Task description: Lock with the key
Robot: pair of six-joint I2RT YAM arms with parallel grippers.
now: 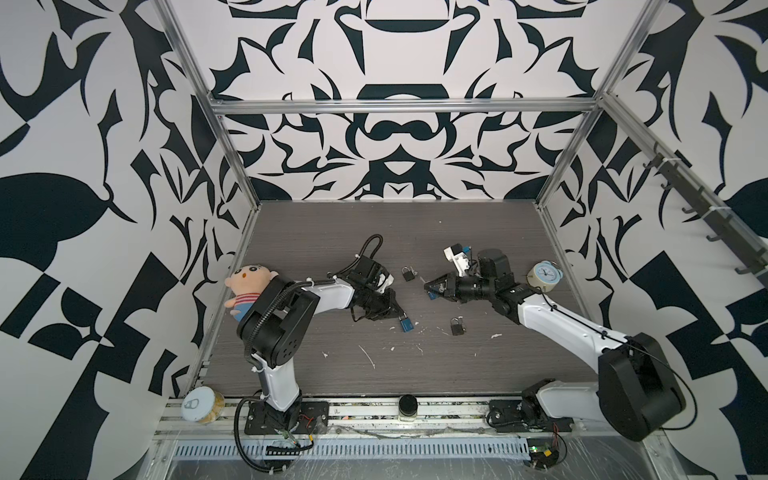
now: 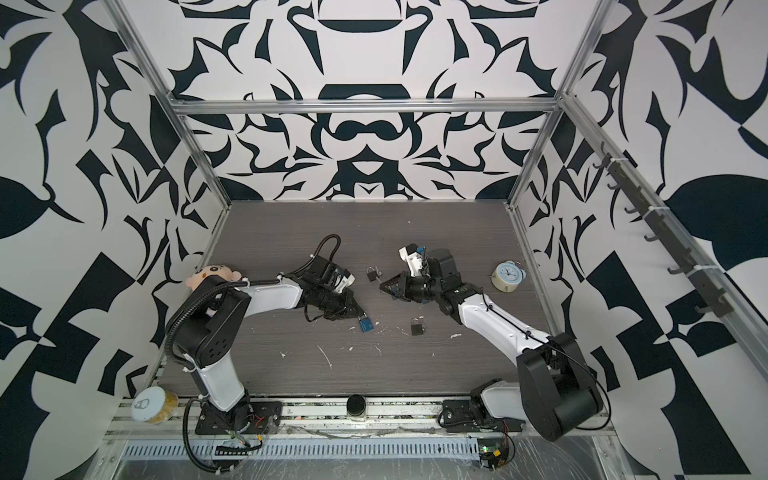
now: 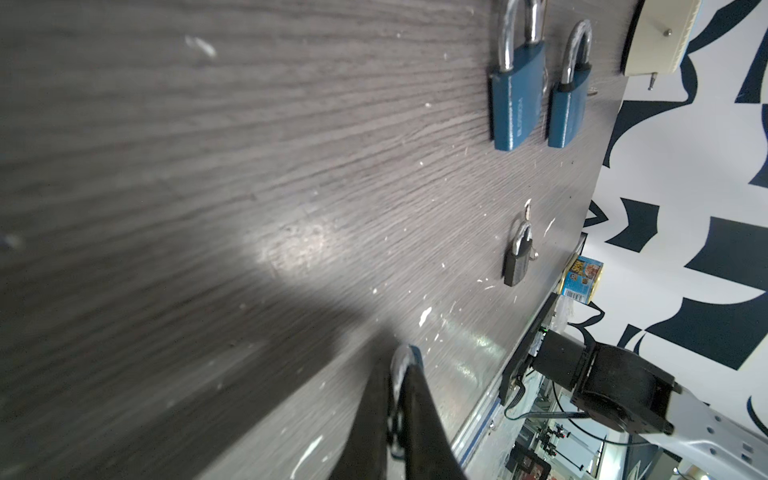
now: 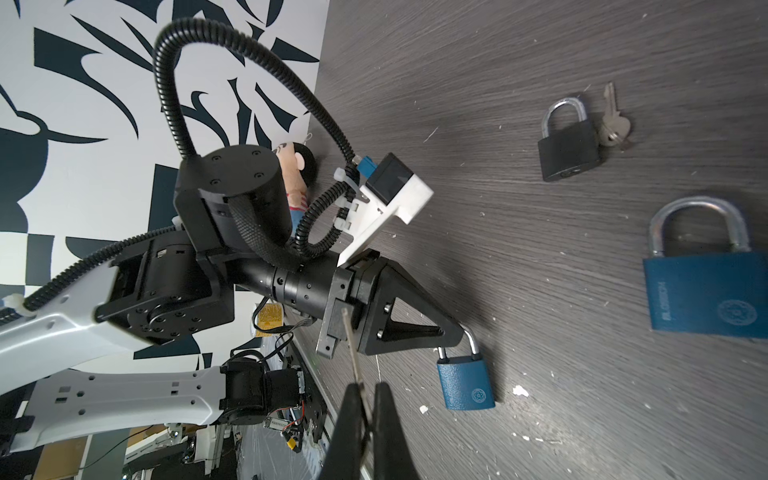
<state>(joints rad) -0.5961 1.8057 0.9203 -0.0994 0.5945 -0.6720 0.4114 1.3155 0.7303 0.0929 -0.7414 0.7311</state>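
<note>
A small blue padlock [image 1: 407, 324] [image 2: 365, 325] [image 4: 465, 384] lies on the dark wood table [image 1: 332, 249], left of middle. My left gripper [image 1: 398, 314] [image 2: 357, 311] [image 3: 401, 374] is shut on its silver shackle [image 3: 400, 363], and both shackle legs meet the body. My right gripper [image 1: 427, 286] [image 2: 382, 284] [image 4: 368, 395] hovers apart from the padlock, further back and to the right. It is shut on a thin silver key [image 4: 352, 345], whose blade sticks out past the fingertips toward the left gripper.
A black padlock [image 1: 408, 273] with its own key [image 4: 613, 120] lies between the grippers. Another black padlock [image 1: 457, 326] lies nearer the front. A large blue padlock [image 4: 706, 295] lies under the right gripper. Plush doll [image 1: 249, 286] left, alarm clock [image 1: 544, 276] right, can [image 1: 202, 404] and jar [image 1: 408, 408] on the front rail.
</note>
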